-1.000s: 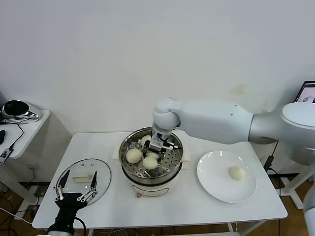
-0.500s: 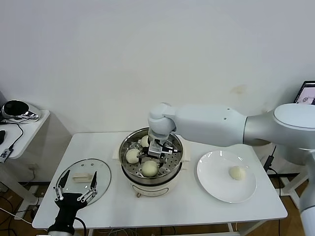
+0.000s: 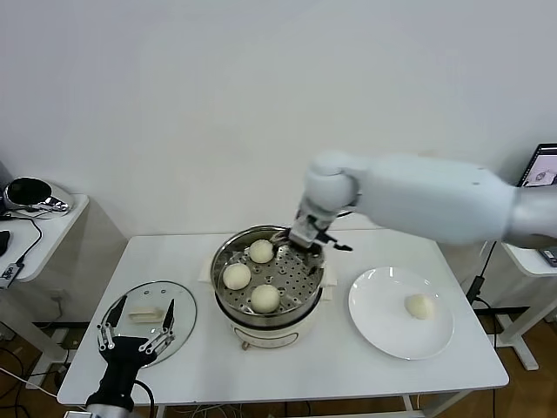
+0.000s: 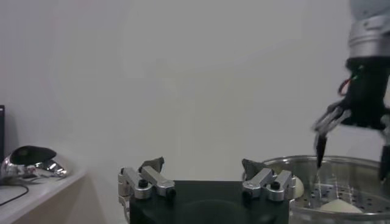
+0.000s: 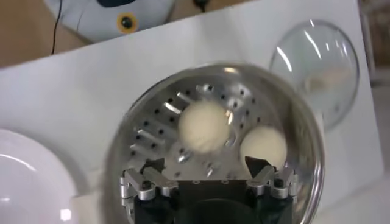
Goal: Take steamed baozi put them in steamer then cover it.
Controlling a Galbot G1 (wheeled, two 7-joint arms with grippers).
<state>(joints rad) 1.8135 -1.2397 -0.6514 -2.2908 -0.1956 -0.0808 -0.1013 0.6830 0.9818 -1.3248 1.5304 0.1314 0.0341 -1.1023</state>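
Three steamed baozi [image 3: 261, 251] [image 3: 236, 276] [image 3: 265, 298], smooth, round and pale cream, sit apart from one another on the perforated tray inside the steamer [image 3: 228, 312], a shiny steel pot on a cream-white base at the middle of the white bench [image 3: 348, 366]. They lie at about 11, 8 and 6 o'clock on the tray, with its 3 o'clock half bare. A fourth baozi [image 3: 419, 306] rests alone on the white plate [image 3: 383, 335], which lies at the steamer's 3 o'clock, just beside it. The cover [image 3: 148, 309], a clear glass lid with a metal rim and a cream block handle, lies flat on the bench at the steamer's 9 o'clock. The right hand [image 3: 314, 240] hangs over the pot's rim at about 1 o'clock, fingers spread and grasping nothing; the right wrist view looks straight down at two buns on the tray between its parted fingers. The left hand [image 3: 135, 340] hovers high above the cover's 6 o'clock edge, fingers splayed wide and released. At far 9 o'clock a side table [image 3: 52, 222] carries a shiny dark rounded object [image 3: 30, 193] and a cable.
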